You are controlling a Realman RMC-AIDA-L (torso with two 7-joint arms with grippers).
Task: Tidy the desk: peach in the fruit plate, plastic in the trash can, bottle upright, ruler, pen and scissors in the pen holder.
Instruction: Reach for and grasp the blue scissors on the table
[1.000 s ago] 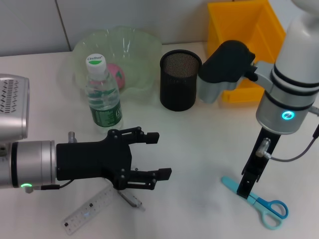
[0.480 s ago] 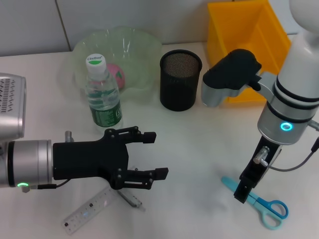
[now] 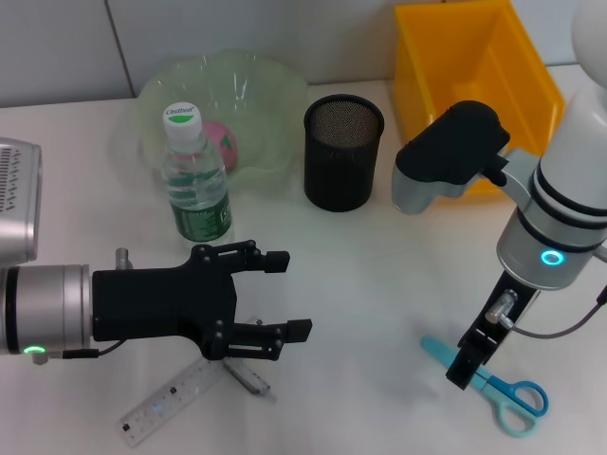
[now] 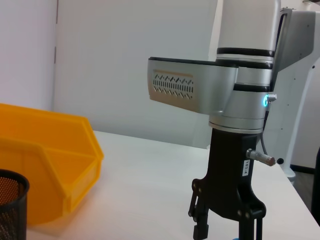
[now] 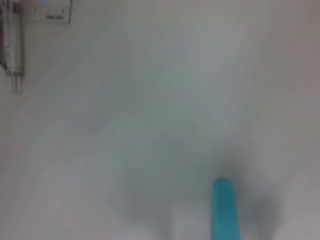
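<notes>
The blue scissors (image 3: 507, 391) lie flat at the front right, their blade (image 5: 223, 207) showing in the right wrist view. My right gripper (image 3: 462, 368) points straight down over the blade; the left wrist view shows this right gripper (image 4: 226, 231) open. My left gripper (image 3: 289, 296) hovers open and empty at the front left. Just beneath it lie the pen (image 3: 248, 379) and the clear ruler (image 3: 169, 404). The bottle (image 3: 196, 180) stands upright. The pink peach (image 3: 226, 142) rests in the green fruit plate (image 3: 275, 95). The black mesh pen holder (image 3: 342, 152) is empty. Some plastic is in view.
A yellow bin (image 3: 474, 66) stands at the back right, behind the pen holder. The white desk (image 3: 379, 284) shows bare between the two grippers. The ruler (image 5: 47, 10) and pen (image 5: 12, 45) also appear far off in the right wrist view.
My left gripper has drawn back slightly to the left. The right arm's wrist has shifted right while its fingers stay over the scissors' blade. No object has moved.
</notes>
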